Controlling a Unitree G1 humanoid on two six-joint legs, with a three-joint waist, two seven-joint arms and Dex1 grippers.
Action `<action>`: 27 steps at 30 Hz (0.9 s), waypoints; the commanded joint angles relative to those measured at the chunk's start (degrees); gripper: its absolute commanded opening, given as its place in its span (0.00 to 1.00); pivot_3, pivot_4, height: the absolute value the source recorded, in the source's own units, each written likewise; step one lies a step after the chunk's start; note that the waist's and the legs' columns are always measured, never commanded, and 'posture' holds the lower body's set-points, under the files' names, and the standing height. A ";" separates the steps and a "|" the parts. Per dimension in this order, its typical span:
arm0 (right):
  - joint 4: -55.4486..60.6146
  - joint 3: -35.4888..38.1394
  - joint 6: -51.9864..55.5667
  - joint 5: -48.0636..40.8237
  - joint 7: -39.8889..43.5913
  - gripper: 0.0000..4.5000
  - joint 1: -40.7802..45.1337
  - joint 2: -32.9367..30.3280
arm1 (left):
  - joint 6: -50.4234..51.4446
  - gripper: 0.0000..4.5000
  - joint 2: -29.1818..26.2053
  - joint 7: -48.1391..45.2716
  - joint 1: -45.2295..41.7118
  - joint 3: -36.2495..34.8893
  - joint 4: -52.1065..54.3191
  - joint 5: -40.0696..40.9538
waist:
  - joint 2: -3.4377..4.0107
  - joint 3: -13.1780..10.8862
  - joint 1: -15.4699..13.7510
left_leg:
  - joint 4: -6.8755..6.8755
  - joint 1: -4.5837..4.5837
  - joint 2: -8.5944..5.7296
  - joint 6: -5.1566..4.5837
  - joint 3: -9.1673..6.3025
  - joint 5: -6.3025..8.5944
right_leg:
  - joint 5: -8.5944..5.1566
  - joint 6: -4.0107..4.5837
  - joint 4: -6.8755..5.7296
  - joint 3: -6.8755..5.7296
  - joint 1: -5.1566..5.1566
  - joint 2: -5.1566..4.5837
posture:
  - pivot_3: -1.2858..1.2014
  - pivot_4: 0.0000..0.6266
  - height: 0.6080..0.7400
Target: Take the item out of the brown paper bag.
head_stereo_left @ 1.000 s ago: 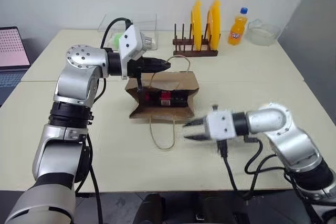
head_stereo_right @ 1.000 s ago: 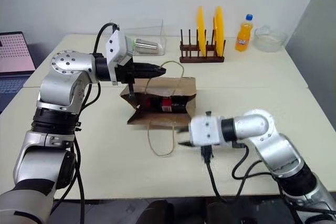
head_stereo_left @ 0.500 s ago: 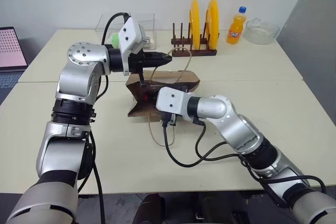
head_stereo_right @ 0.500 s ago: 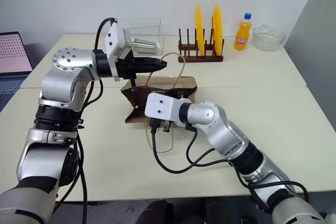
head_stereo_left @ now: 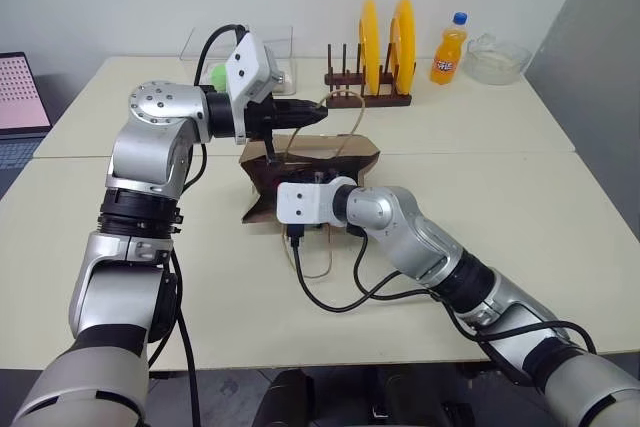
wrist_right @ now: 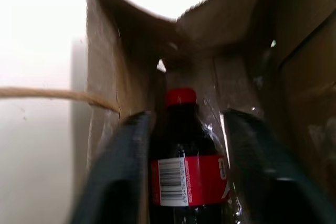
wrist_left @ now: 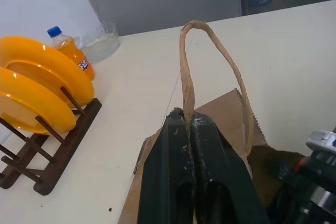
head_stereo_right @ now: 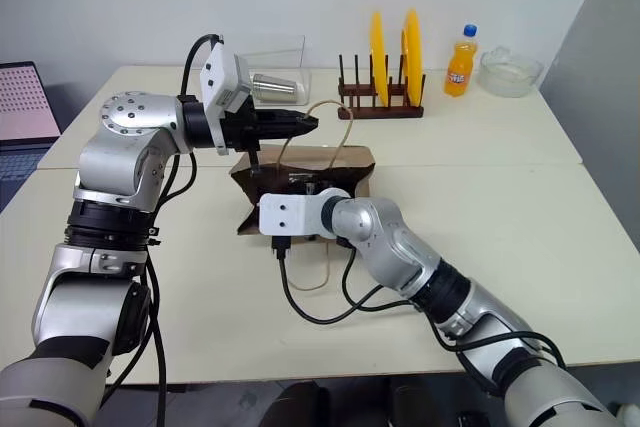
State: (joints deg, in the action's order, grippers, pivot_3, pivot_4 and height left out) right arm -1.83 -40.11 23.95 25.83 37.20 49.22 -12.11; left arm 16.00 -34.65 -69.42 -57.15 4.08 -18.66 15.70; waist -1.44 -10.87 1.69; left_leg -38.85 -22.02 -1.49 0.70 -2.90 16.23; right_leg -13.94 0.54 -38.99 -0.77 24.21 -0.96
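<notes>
A dark red-capped bottle (wrist_right: 185,182) lies inside the brown paper bag (head_stereo_left: 345,156), the right pincer (wrist_right: 184,171) spread wide astride it, while the left pincer (wrist_left: 188,129) clamps the bag's handle (wrist_left: 185,72).

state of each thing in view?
brown paper bag: on its side, mouth held open
left gripper: shut on bag's cord handle
right gripper: open, fingers either side of the item
item: lying inside bag, not gripped
orange plates: upright in rack

I judged the place a lab staged as a kitchen: pale tables (head_stereo_left: 560,207) pushed together against a bare wall, a laptop (head_stereo_left: 22,97) at one edge, a plate rack (head_stereo_left: 372,95).
</notes>
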 commanded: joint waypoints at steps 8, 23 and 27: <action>-9.19 -1.57 -4.27 6.15 0.82 0.88 4.18 1.10 | 0.59 0.00 -0.83 -0.25 -1.54 -1.96 3.17 1.66 | 0.00 0.00 0.04 | 0.00 0.00 0.00 0.00 0.00 0.00 | 0.00 0.00 -0.01 0.00 0.00 0.01 | 0.52 0.24 1.00; -25.08 -1.21 -8.60 9.91 0.93 0.88 9.04 1.38 | 0.87 0.00 -0.82 0.11 -1.39 -1.99 4.38 2.50 | 0.00 0.00 0.07 | 0.01 0.01 0.00 0.01 0.01 0.00 | 0.00 0.01 -0.01 0.01 0.00 0.01 | 0.52 0.24 1.00; -29.95 -1.36 -10.18 10.31 0.79 0.88 10.04 2.01 | 0.91 0.00 -0.66 0.15 -1.34 -1.91 4.48 2.56 | 0.00 0.00 0.10 | 0.01 0.03 0.01 0.01 0.01 0.00 | 0.00 0.01 -0.01 0.01 -0.01 0.01 | 0.52 0.24 1.00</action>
State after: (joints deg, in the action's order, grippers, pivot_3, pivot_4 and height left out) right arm -29.61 -41.68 14.27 35.10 38.13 58.87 -10.16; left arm 17.12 -34.97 -69.40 -57.15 4.07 -16.24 16.98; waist -1.44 -10.86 1.79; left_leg -38.84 -21.98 -1.48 0.71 -2.89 16.23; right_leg -13.94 0.54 -39.01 -0.76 24.20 -0.95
